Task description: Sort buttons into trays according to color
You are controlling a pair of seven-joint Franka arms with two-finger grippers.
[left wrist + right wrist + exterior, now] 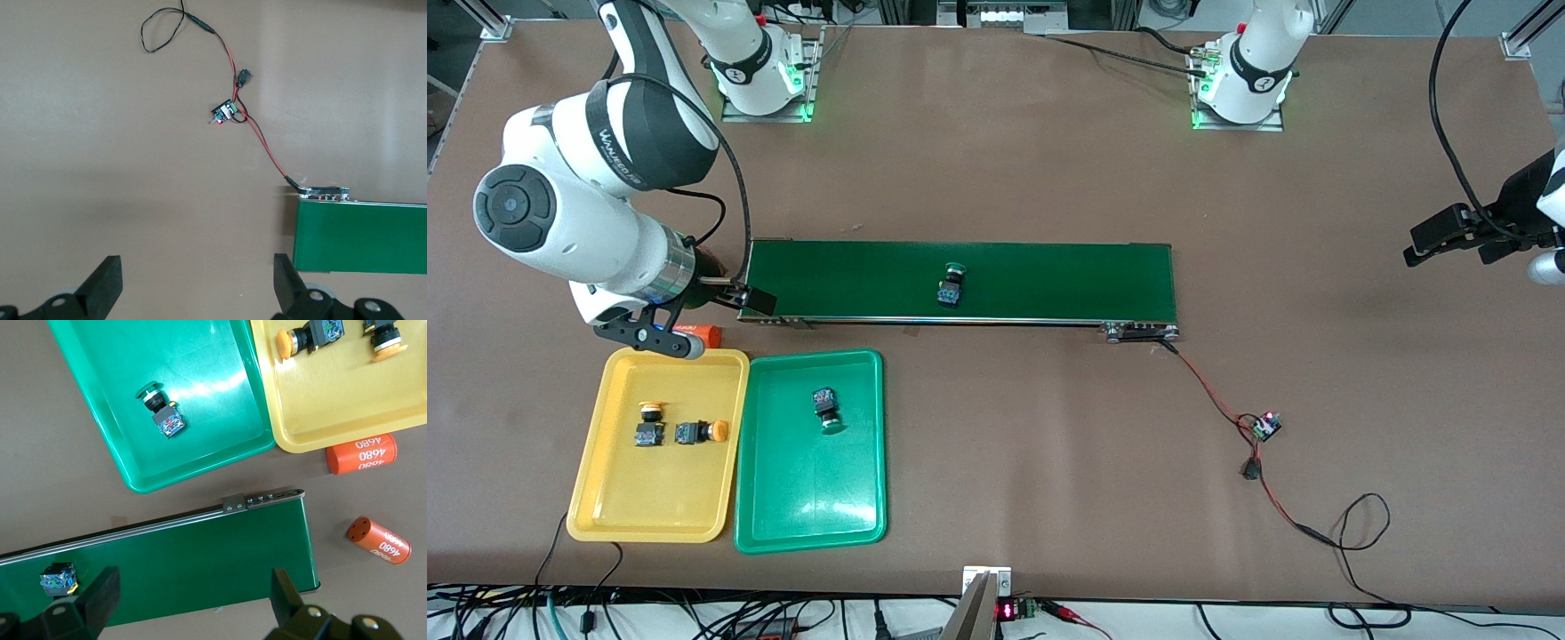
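Fingers (100, 597) of the right gripper (665, 333) hang released over the belt (960, 280) end, left gripper (1449, 236) waiting spread at the table (1049, 160) edge; 1 green button (951, 287), light, rigid, slippery-capped, wants gripping across its blocky body.

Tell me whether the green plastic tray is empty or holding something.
Holding something: one green-capped push-button switch lies on its side inside the green plastic tray.

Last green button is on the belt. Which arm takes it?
Right. The right gripper, open, hangs by the belt's end next to both trays; the green button shows in its wrist view. The left gripper, open, waits at the table's edge.
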